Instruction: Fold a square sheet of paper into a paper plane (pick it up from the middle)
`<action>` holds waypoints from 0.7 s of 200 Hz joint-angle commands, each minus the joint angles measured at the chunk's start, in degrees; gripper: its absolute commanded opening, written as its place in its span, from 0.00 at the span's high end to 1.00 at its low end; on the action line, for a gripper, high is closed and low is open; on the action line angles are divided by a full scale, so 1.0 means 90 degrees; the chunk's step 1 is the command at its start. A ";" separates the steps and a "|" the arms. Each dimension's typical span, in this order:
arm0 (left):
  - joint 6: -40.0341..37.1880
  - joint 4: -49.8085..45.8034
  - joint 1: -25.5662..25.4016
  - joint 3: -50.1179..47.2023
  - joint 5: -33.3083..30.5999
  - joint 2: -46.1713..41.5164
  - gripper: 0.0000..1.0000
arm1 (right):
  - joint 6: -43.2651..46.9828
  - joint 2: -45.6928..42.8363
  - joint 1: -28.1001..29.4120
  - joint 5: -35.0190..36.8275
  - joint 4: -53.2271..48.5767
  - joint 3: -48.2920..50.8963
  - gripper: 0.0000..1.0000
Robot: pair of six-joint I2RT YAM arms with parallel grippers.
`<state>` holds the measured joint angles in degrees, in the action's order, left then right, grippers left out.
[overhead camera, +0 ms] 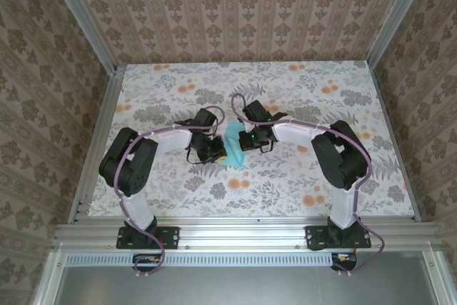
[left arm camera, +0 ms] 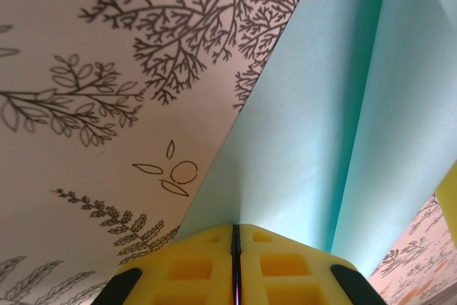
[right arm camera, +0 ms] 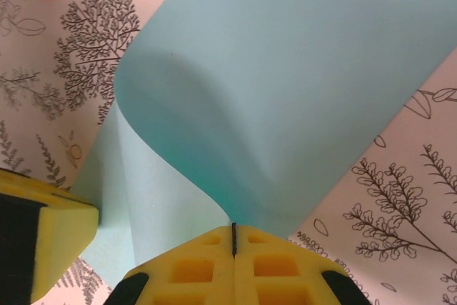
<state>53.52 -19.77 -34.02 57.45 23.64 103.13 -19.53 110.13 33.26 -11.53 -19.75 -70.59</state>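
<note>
The square sheet of paper (overhead camera: 232,156) is turquoise-blue and held off the floral table between both arms at the centre. My left gripper (left arm camera: 235,228) is shut on one edge of the sheet (left arm camera: 307,141), which rises away with a lengthwise crease. My right gripper (right arm camera: 233,228) is shut on the opposite edge, and the sheet (right arm camera: 285,83) bows in a soft curl in front of it. From above, the left gripper (overhead camera: 216,151) and the right gripper (overhead camera: 247,141) nearly touch. The left gripper's yellow pad (right arm camera: 43,237) shows beside the curl. The paper plane is not yet folded.
The floral tabletop (overhead camera: 285,183) spreads round both arms. Aluminium rails (overhead camera: 235,232) edge it at the front and sides, and patterned walls (overhead camera: 243,12) close the back and sides. The arm bases (overhead camera: 146,237) stand at the near edge.
</note>
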 commanded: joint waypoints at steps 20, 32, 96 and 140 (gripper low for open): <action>-0.0274 -0.0390 -0.0077 0.0174 -0.0136 0.0181 0.90 | 0.0117 0.0195 -0.0043 0.0226 -0.0286 -0.0226 0.95; -0.0308 -0.0419 -0.0087 0.0209 -0.0128 0.0213 0.90 | 0.0119 0.0221 -0.0052 0.0236 -0.0287 -0.0250 0.95; -0.0452 -0.0575 -0.0125 0.0321 -0.0145 0.0318 0.91 | 0.0197 0.0342 -0.0100 0.0285 -0.0372 -0.0403 0.94; -0.0532 -0.0744 -0.0136 0.0383 -0.0223 0.0367 0.92 | 0.0241 0.0435 -0.0106 0.0329 -0.0432 -0.0497 0.93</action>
<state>50.70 -22.55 -34.54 59.70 23.27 104.42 -18.74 112.38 32.62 -10.52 -21.76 -73.01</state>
